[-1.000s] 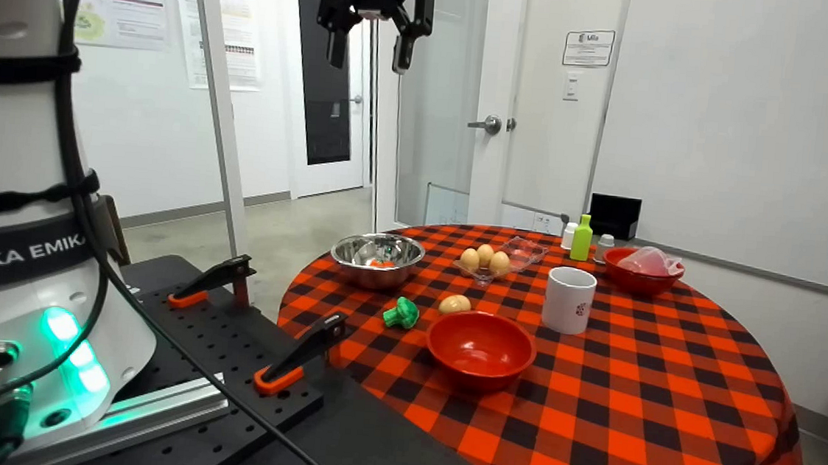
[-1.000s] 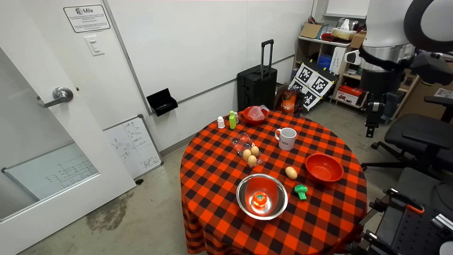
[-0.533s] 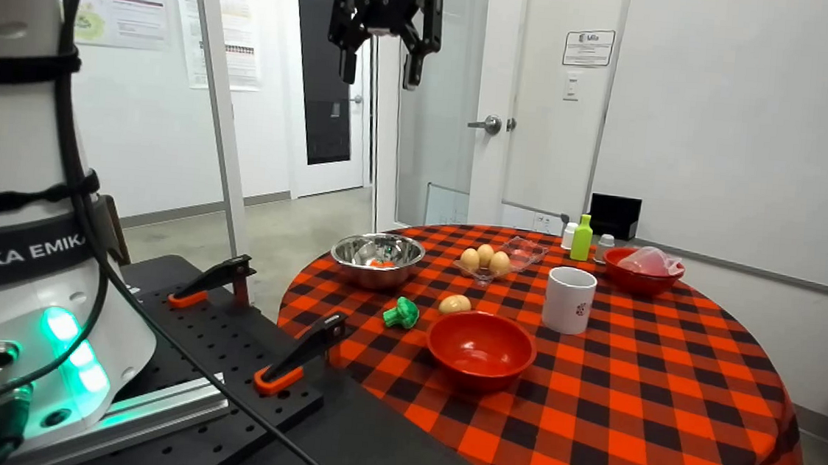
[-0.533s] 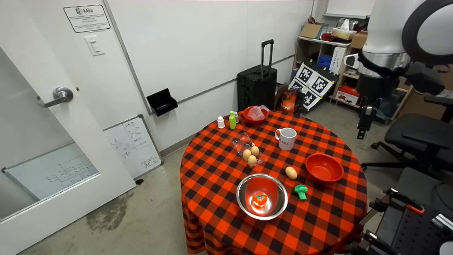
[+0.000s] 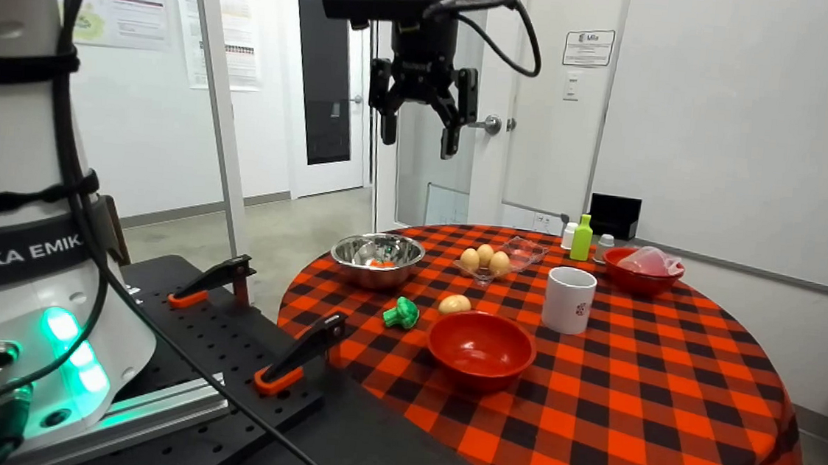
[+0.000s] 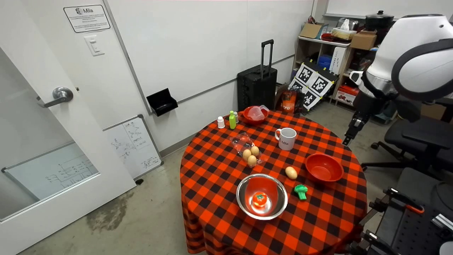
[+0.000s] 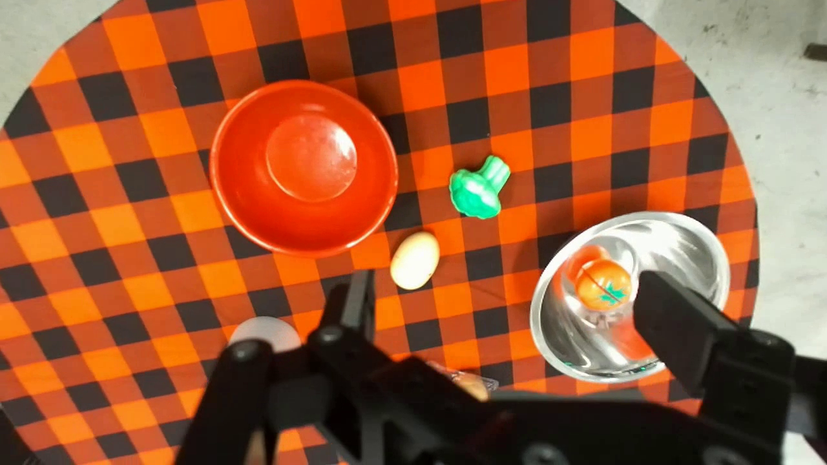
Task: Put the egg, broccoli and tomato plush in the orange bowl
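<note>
A lone egg [image 5: 455,304] lies on the checked cloth beside the orange bowl [image 5: 479,376]; egg [image 7: 415,260] and bowl [image 7: 240,187] also show in the wrist view. The bowl holds nothing. The green broccoli [image 6: 300,192] lies near the egg, and it shows in the wrist view [image 7: 479,188]. The tomato [image 6: 259,199] sits inside the steel bowl [image 6: 244,208], and also shows in the wrist view [image 7: 601,284]. My gripper [image 5: 418,146] is open and empty, high above the table. In the wrist view the gripper [image 7: 507,284] has its fingers wide apart, one overlapping the steel bowl.
A white mug [image 5: 569,302] stands behind the orange bowl. A clear carton [image 6: 241,141] holds three eggs [image 6: 251,156]. A green bottle [image 6: 232,119], small shakers and a red bowl [image 6: 249,120] with a pinkish item stand at the far edge. Clamps [image 5: 305,353] sit on the robot's base.
My gripper has come down and moved over toward the table, still open. The egg, broccoli, tomato and bowls have not moved.
</note>
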Robot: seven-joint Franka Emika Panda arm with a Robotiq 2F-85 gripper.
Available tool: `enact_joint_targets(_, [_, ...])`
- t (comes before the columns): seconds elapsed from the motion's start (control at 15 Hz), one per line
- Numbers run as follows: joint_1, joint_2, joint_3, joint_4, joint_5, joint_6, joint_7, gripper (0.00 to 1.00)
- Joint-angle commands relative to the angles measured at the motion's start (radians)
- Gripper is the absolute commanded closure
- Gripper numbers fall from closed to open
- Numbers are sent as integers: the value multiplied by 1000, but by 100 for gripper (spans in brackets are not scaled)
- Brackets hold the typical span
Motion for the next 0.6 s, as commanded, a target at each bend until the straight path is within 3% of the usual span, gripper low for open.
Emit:
enact_joint_targets(0.0, [37, 163, -63, 24, 131, 159, -135, 0])
enact_joint_targets(0.33, [127, 397, -86, 123, 506, 224, -431, 0])
enact_joint_targets(0.53, [128, 536, -25, 216, 681, 207, -575, 0])
